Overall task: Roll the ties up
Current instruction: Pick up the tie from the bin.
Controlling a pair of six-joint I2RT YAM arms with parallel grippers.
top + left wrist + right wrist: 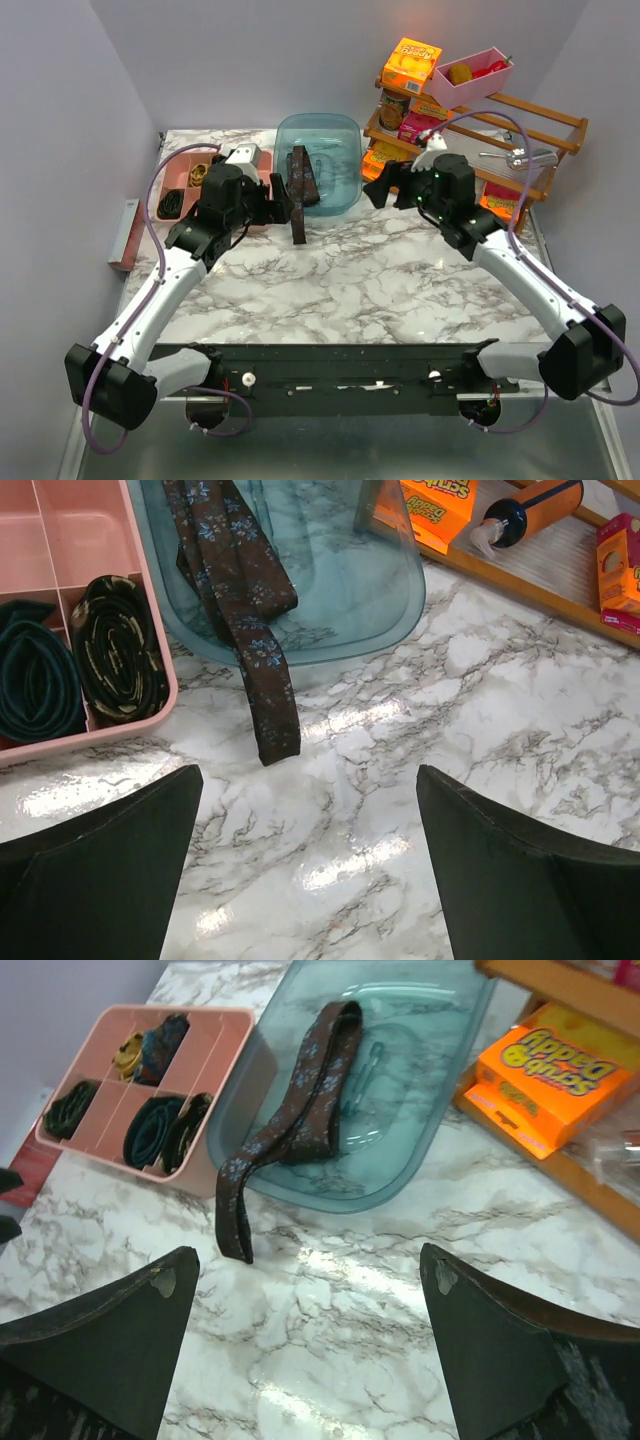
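A dark brown patterned tie (298, 195) (262, 670) (290, 1110) lies partly in a clear teal bin (345, 135) (395, 600) (430, 1140). It drapes over the bin's near rim, and its narrow end rests on the marble. Rolled ties (115, 645) (165, 1130) sit as dark coils in a pink divided tray (182, 158) (85, 535) (215, 1040). My left gripper (280, 203) (310, 770) hovers open well above the tie's loose end. To the right of the bin my right gripper (375, 190) (310, 1250) is open too, holding nothing.
A wooden rack (545, 125) with orange boxes (545, 1070) (440, 510), a pink bin and utensils stands at the back right, close behind the right arm. The pink tray touches the teal bin's left side. Walls close in the table on the left and at the back.
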